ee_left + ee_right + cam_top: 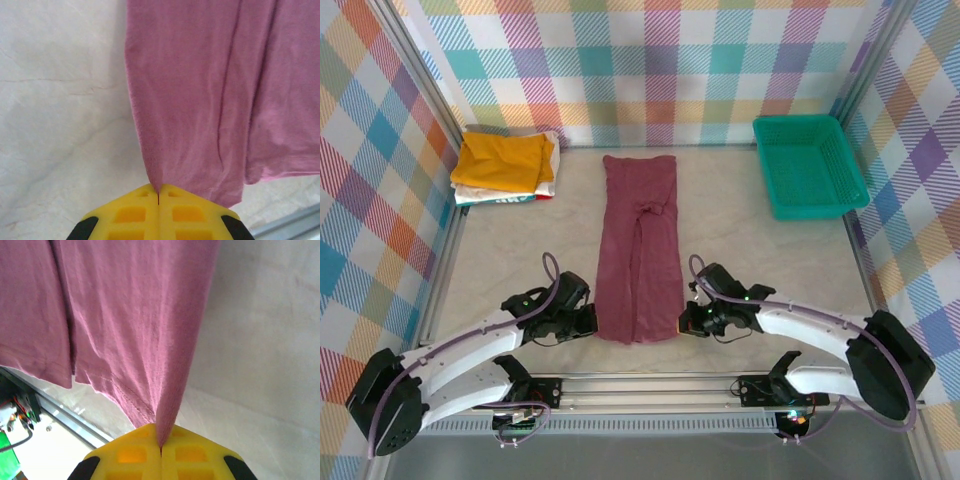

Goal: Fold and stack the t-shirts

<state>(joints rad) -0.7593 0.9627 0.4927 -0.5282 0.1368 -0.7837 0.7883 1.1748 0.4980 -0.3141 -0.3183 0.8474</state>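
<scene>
A maroon t-shirt (638, 245) lies folded into a long narrow strip down the middle of the table. My left gripper (591, 322) is shut on its near left edge, and the cloth (200, 100) runs into the pinch of the yellow fingers (130, 212). At the near right edge my right gripper (688, 323) is shut on the shirt (130, 320) too, a fold of cloth caught between its yellow fingers (192, 455). At the back left corner a mustard-yellow t-shirt (503, 160) lies folded on top of a white one (500, 197).
A teal mesh basket (810, 165) stands at the back right. Plaid walls close in the back and both sides. An aluminium rail (650, 382) runs along the near edge, just in front of the shirt's hem.
</scene>
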